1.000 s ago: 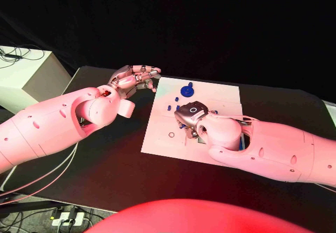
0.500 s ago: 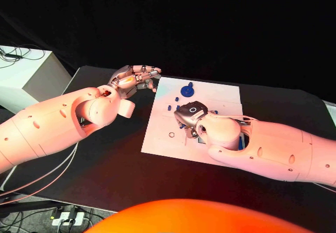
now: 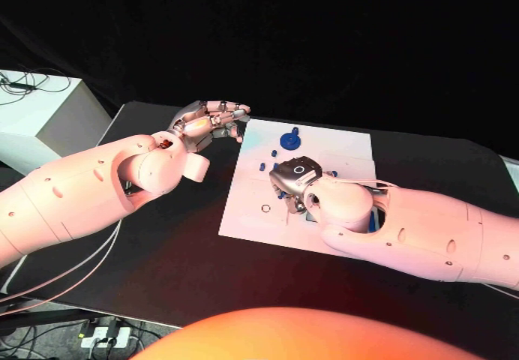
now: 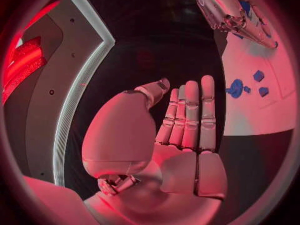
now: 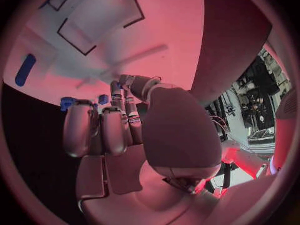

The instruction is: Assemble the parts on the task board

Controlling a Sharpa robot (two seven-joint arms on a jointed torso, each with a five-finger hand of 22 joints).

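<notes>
Centrally on the black desk (image 3: 173,255) lies the board (image 3: 325,150), a flat white rectangular plate with thin dark outlines of recesses drawn on its surface. Its long axis runs from the near side of the desk toward the far side, slightly skewed, with the far end leaning toward the robot's right.

Several small blue parts sit on the board. A round blue part (image 3: 289,139) with a raised centre stands near the far edge. A smaller blue piece (image 3: 262,163) lies on the left portion, just beside the right robot hand. The left wrist view shows the round part with two small square blue pieces (image 4: 259,76) next to it. The right wrist view shows an elongated blue part (image 5: 25,70) lying flat on the board, and a further blue piece (image 5: 69,103) close to the fingertips; whether the fingers touch it cannot be told.

The right robot hand (image 3: 294,176) is over the middle of the board, palm down, fingers curled downward. Whether it holds a part cannot be told.

The left robot hand (image 3: 208,120) hovers at the far left corner of the board, over the desk. Its fingers (image 4: 190,112) are extended side by side and hold nothing.
</notes>
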